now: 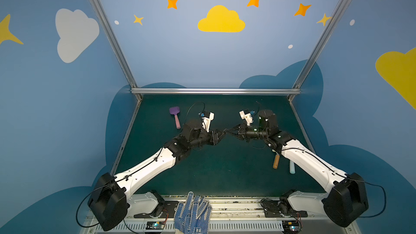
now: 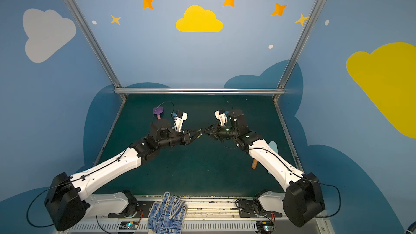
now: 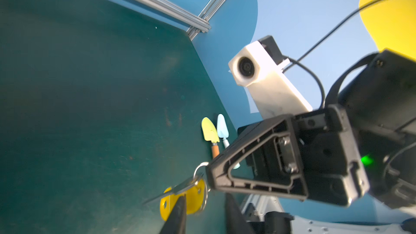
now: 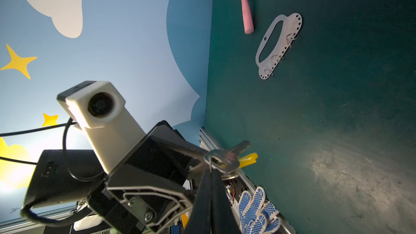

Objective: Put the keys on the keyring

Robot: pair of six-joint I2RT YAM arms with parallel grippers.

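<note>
Both top views high at the near edge, tilted down onto the dark green desk (image 1: 213,176); wrist views close behind left end effector (image 3: 202,199) and right end effector (image 4: 211,174), facing each other's white camera housing (image 3: 258,75); all share the desk

Legible text, labels, brands, numbers: none in any view.
Silver metal keys (image 3: 180,187), yellow plastic tag (image 3: 194,196): blurred, no marking readable.
Blue-dotted white knit gloves (image 1: 192,212): blue print near cuff, too small to read.
</note>
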